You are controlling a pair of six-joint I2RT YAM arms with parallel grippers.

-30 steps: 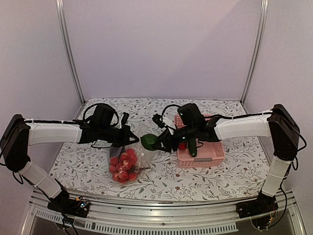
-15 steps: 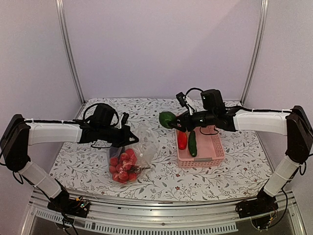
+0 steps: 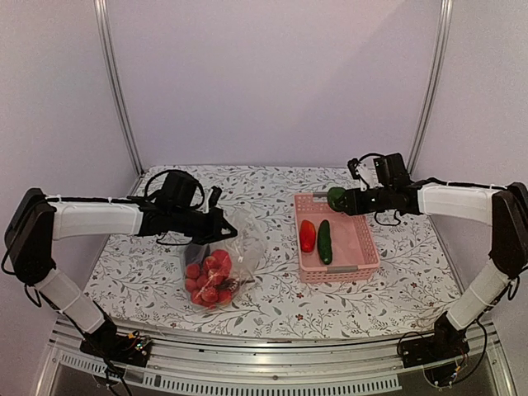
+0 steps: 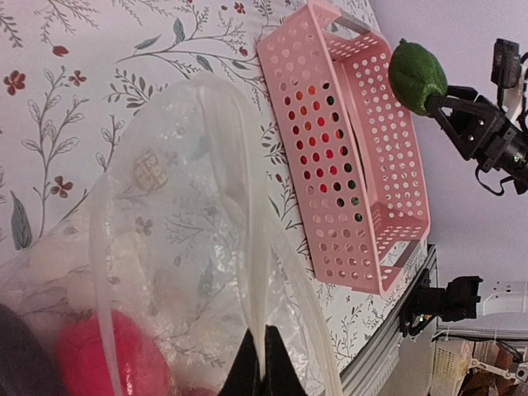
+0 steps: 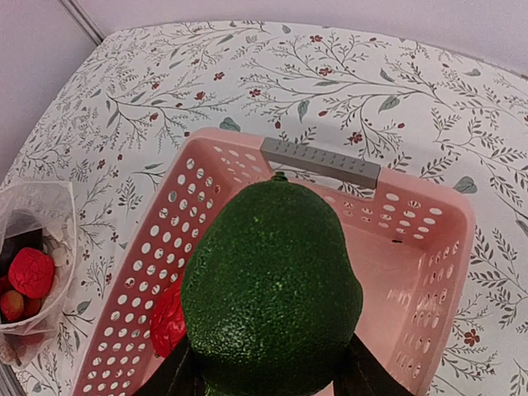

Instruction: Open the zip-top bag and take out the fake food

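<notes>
Above the far end of the pink basket (image 3: 364, 252), the right jaws are clamped on the green avocado (image 5: 272, 289); the left jaws are pinched together on the rim of the zip-top bag (image 3: 242, 240).
The avocado sits between the right jaws with its long axis running along them, narrow tip pointing away from the wrist, clear of the basket below. In the basket a red piece (image 3: 307, 235) and a green cucumber (image 3: 325, 241) lie side by side, both lengthwise along it. The left jaws hold the bag's rim lifted off the bench (image 3: 264, 186), left of the basket and apart from it. The bag sags toward the near edge, where the red berry cluster (image 3: 208, 280) rests inside.
</notes>
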